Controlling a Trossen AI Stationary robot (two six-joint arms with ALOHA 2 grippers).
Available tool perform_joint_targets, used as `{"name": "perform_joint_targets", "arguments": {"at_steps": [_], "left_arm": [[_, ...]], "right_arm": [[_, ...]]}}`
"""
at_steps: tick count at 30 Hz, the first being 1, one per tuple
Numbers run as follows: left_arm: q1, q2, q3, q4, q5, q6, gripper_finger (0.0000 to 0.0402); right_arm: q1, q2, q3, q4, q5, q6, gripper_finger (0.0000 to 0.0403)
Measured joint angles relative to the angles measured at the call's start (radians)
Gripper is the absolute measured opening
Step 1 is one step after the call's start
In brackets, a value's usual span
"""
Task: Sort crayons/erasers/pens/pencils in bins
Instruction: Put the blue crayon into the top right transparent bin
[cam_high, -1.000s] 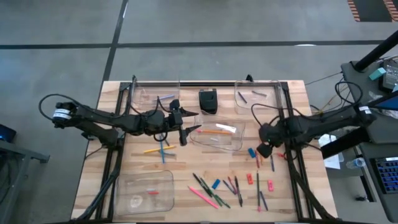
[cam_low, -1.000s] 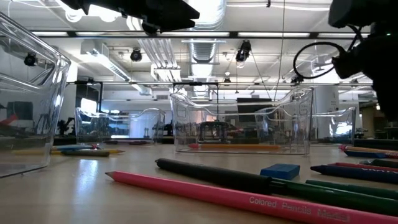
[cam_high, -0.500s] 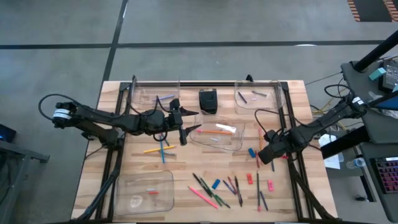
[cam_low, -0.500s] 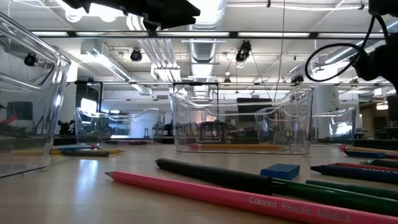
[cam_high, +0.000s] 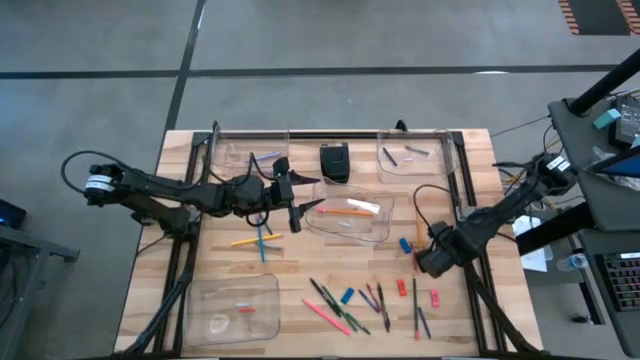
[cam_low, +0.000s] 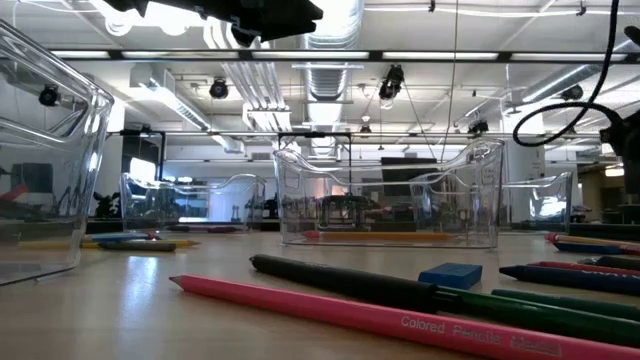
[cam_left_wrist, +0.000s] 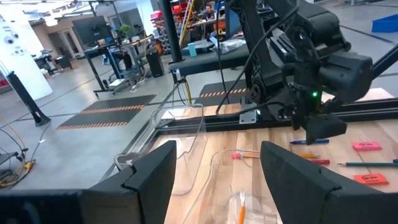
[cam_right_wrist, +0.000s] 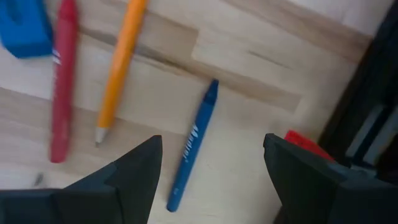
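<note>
**Right gripper low over loose sticks, left gripper by centre bin**

Nearest the front edge of the worktop (cam_high: 215, 255) we see a clear bin (cam_high: 232, 308) toward the front left corner, with small pieces in it that we cannot identify. To its right along the front lies the loose scatter: a pink pencil (cam_low: 380, 318), a dark stick (cam_low: 340, 281), green pencils (cam_high: 352, 320), a blue eraser (cam_low: 449, 275) and two red erasers (cam_high: 402, 288) toward the front right.

Just behind that scatter, near the right edge, we see the right gripper (cam_high: 428, 262) held low over the worktop, fingers spread apart and holding nothing. Its wrist view looks down on a blue crayon (cam_right_wrist: 193, 146), an orange pencil (cam_right_wrist: 118, 67), a red stick (cam_right_wrist: 61, 81) and another blue eraser (cam_right_wrist: 25, 28), all lying flat and apart from the fingers.

Mid-worktop on the left we see yellow and blue pencils (cam_high: 258, 240) crossed. Above them the left gripper (cam_high: 300, 212) hovers beside the left end of the centre bin (cam_high: 350, 218), fingers parted and empty. That bin holds an orange pencil (cam_high: 348, 212).

Along the back edge we see a bin (cam_high: 250, 155) at back left with blue sticks, a black box (cam_high: 335, 162) at the middle, and a bin (cam_high: 412, 158) at back right with a few short dark sticks.
</note>
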Motion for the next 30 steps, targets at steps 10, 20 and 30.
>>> {"name": "perform_joint_targets", "arguments": {"at_steps": [10,20,30], "left_arm": [[0.000,0.000,0.000,-0.002,0.000,-0.002,0.0219],[0.000,0.000,0.000,-0.004,0.001,-0.026,0.0219],[-0.002,0.000,0.000,-0.005,0.005,-0.028,0.0219]], "right_arm": [[0.083,0.061,-0.050,0.195,-0.001,0.094,0.0259],[0.119,0.079,-0.067,0.222,-0.016,0.134,0.0110],[0.120,0.080,-0.057,0.217,-0.060,0.119,0.0015]]}}
